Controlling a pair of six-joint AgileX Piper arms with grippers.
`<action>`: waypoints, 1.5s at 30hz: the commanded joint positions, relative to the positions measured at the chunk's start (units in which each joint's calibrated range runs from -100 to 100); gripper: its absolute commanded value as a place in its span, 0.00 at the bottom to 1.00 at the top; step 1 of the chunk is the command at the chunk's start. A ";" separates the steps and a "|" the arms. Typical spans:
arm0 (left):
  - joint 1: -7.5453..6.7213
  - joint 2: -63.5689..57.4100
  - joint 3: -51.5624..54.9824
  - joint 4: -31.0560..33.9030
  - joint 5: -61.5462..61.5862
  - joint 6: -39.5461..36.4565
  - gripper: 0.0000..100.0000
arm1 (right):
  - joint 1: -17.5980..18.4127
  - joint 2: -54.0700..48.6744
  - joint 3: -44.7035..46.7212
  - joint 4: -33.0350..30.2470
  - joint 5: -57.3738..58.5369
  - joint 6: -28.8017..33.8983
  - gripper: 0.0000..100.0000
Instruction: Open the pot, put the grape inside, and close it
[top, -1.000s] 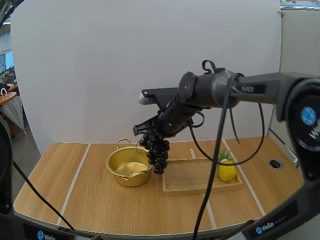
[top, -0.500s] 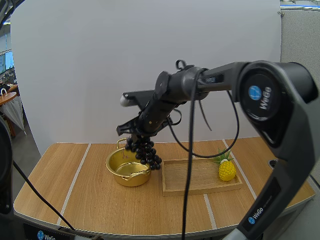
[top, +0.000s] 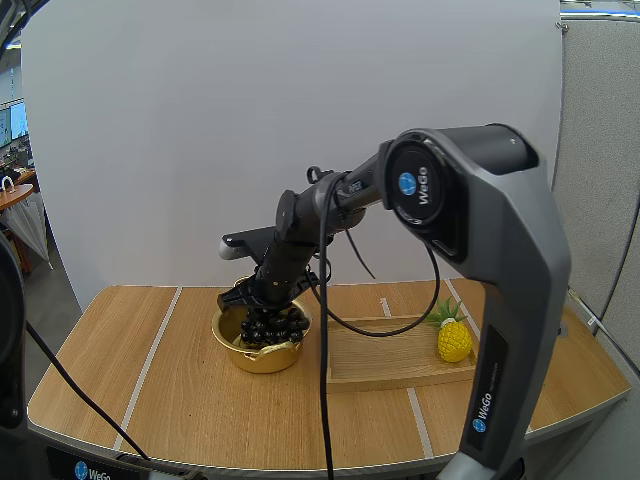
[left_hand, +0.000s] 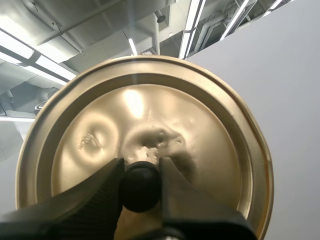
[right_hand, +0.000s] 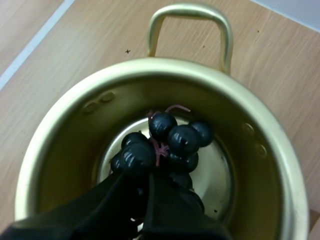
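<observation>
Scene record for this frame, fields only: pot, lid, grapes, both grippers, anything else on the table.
pot: gold, open, on the table beside the wooden tray
lid: off the pot, held by its black knob
grapes: dark bunch, down inside the pot, pinched at the right gripper's tips
left gripper: shut on the lid's knob
right gripper: over the pot, shut on the grapes
toy pineapple: upright at the tray's right end
not yet done: grapes released, lid back on
</observation>
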 joint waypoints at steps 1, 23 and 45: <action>-0.12 -0.46 -0.52 0.25 -2.82 -0.44 0.00 | 0.06 -0.42 -0.36 -0.65 2.36 -0.12 0.00; -0.12 -0.46 -0.52 0.25 -2.82 -0.44 0.00 | -0.02 -6.86 -0.36 -7.11 3.68 3.13 1.00; -0.12 -0.46 -0.52 0.25 -2.82 -0.44 0.00 | -0.02 -45.62 15.64 -7.24 13.18 4.39 1.00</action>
